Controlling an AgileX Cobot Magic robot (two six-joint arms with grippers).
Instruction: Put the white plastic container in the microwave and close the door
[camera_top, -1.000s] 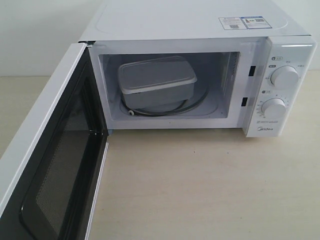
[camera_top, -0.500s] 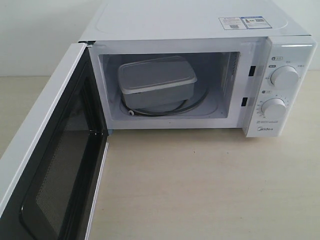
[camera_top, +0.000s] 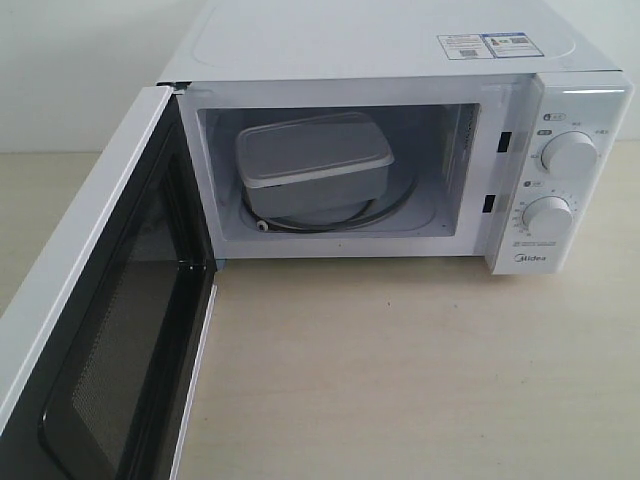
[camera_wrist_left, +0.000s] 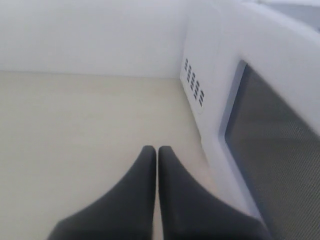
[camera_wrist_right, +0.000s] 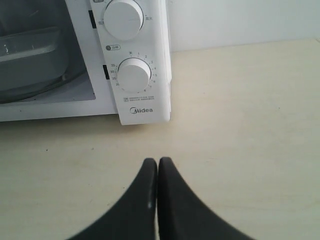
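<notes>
The white plastic container (camera_top: 312, 160) sits inside the microwave (camera_top: 380, 45) on the turntable, toward the cavity's left; part of it shows in the right wrist view (camera_wrist_right: 30, 57). The door (camera_top: 95, 320) stands wide open at the left, its black-meshed inner side facing the cavity. Seen from the left wrist, its outer face (camera_wrist_left: 272, 135) is close beside my left gripper (camera_wrist_left: 158, 149), which is shut and empty. My right gripper (camera_wrist_right: 158, 161) is shut and empty over the table, in front of the dial panel (camera_wrist_right: 134, 75). Neither gripper shows in the exterior view.
The pale wooden table (camera_top: 420, 370) stretches in front of the microwave. Two round dials (camera_top: 568, 154) sit on its right panel. A white wall (camera_wrist_left: 90, 35) stands behind, and vent slots (camera_wrist_left: 194, 89) mark the microwave's side.
</notes>
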